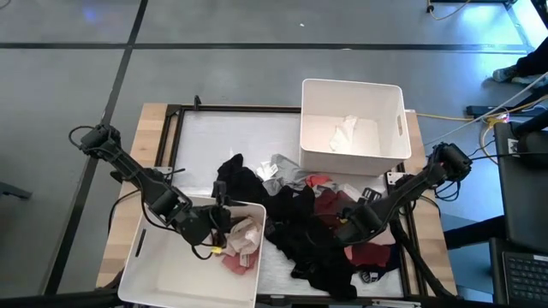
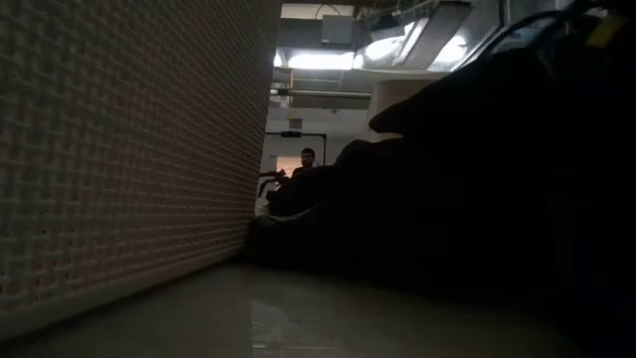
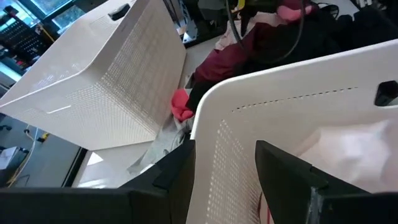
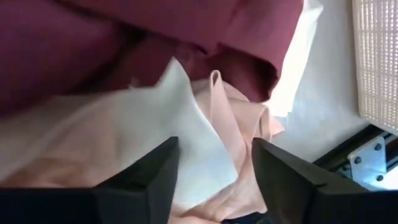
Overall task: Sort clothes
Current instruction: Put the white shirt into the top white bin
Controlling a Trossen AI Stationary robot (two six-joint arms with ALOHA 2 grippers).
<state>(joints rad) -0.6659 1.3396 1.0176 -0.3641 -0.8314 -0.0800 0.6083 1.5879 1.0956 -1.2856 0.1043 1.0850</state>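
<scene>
A pile of clothes (image 1: 300, 231), mostly black with maroon (image 1: 330, 204), red (image 1: 318, 180) and grey (image 1: 287, 167) pieces, lies on the table between two white bins. Pale pink and beige garments (image 1: 242, 239) lie in the near bin (image 1: 171, 274), at its right end. A white garment (image 1: 344, 133) lies in the far bin (image 1: 351, 85). My left gripper (image 1: 221, 221) is part open over the inside of the near bin. My right gripper (image 1: 341, 229) is open just above a pale pink and white garment (image 4: 155, 118) beside maroon cloth (image 4: 74, 56). My left gripper hangs above the near bin, close to its far right corner, with the right wall beyond both fingers. I cannot tell whether the fingers touch the wall.
The far bin (image 3: 93, 74) stands at the table's far right. The table has a black frame (image 1: 171, 128) and a bare white top (image 1: 231, 133) at the far left. In the low view a bin wall (image 2: 119, 149) and dark clothes (image 2: 447, 199) fill the picture; a person (image 2: 307, 159) stands far behind.
</scene>
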